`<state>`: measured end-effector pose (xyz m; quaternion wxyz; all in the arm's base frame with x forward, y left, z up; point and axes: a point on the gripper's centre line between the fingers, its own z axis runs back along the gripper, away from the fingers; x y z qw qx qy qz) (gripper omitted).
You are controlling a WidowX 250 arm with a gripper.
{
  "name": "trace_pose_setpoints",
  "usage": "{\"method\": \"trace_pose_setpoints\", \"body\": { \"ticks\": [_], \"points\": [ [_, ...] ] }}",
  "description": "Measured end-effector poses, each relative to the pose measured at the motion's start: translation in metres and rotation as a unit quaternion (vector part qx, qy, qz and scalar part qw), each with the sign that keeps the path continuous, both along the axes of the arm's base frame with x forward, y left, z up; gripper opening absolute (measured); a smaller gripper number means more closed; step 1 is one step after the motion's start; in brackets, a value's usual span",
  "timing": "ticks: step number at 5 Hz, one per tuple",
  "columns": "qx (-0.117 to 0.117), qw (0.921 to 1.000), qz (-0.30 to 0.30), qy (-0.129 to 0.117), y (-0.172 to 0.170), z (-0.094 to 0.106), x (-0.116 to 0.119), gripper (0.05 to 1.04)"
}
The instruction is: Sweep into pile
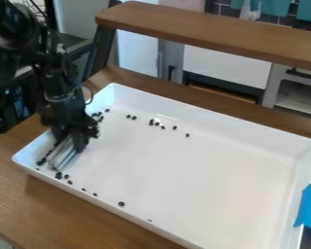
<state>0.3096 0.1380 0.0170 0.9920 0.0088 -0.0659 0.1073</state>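
Observation:
At the left end of the white tray (203, 180), the gripper (74, 141) hangs down low, shut on a pale grey sweeping tool (62, 156). The tool's lower edge is at or close to the tray floor. Small black pieces (59, 175) lie around its lower end, close to the tray's near left corner. Several more pieces (121, 204) are strung out along the near wall. Others (151, 122) are scattered across the far left part, and a few (98, 115) sit right beside the arm. The gripper hides part of the tray floor behind it.
The tray's raised walls surround the pieces on a brown wooden table (28, 204). Blue tape (309, 209) is stuck at the tray's right edge. A raised wooden shelf (210, 34) runs behind the tray, with a dark support (101, 51) near the arm.

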Motion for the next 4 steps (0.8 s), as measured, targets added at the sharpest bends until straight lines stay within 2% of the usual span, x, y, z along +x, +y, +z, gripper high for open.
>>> {"method": "trace_pose_setpoints", "body": {
  "ticks": [1, 2, 3, 4],
  "points": [
    [-0.056, 0.9984, -0.003, -0.008, -0.034, 0.012, 0.017, 0.381],
    [-0.082, 0.9959, -0.024, -0.031, -0.086, 0.035, 0.048, 0.381],
    [-0.079, 0.9955, -0.049, -0.021, -0.129, 0.036, 0.052, 0.381],
    [-0.061, 0.9952, -0.069, -0.034, -0.172, 0.039, 0.059, 0.381]
  ]
}}
